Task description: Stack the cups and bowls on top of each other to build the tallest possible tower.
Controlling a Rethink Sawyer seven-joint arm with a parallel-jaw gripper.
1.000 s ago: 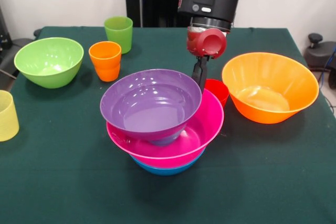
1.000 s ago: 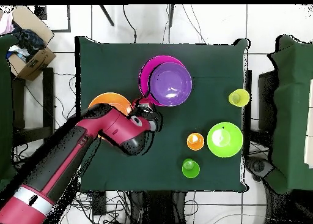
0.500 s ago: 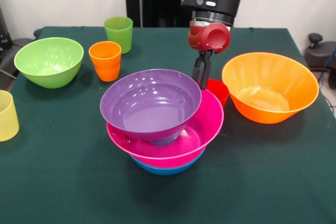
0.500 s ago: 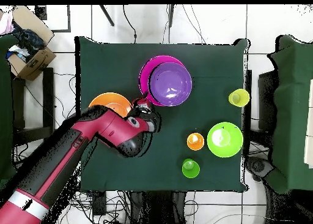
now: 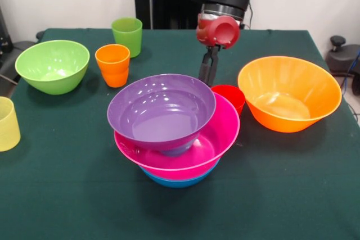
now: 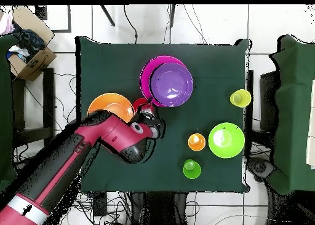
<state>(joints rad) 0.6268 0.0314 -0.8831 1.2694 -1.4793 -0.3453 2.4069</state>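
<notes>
The tower stands mid-table: a purple bowl (image 5: 161, 111) (image 6: 171, 83) sits in a pink bowl (image 5: 219, 133) (image 6: 146, 75), which rests on a blue bowl (image 5: 177, 182). A red cup (image 5: 232, 96) (image 6: 141, 104) stands upright just behind the pink bowl's rim. My gripper (image 5: 207, 80) (image 6: 149, 114) hangs above the table beside the red cup, behind the purple bowl's far rim. It looks shut and holds nothing. An orange bowl (image 5: 289, 91) (image 6: 107, 106) stands on the other side of the red cup.
On the far side of the tower from the orange bowl are a lime green bowl (image 5: 52, 66) (image 6: 226, 140), an orange cup (image 5: 112, 64) (image 6: 196, 142), a green cup (image 5: 127, 36) (image 6: 192, 169) and a pale yellow cup (image 5: 7, 123) (image 6: 240, 98) at the table's edge.
My gripper has risen from beside the red cup and shifted slightly away from the orange bowl. The cup and the bowls have stayed where they were.
</notes>
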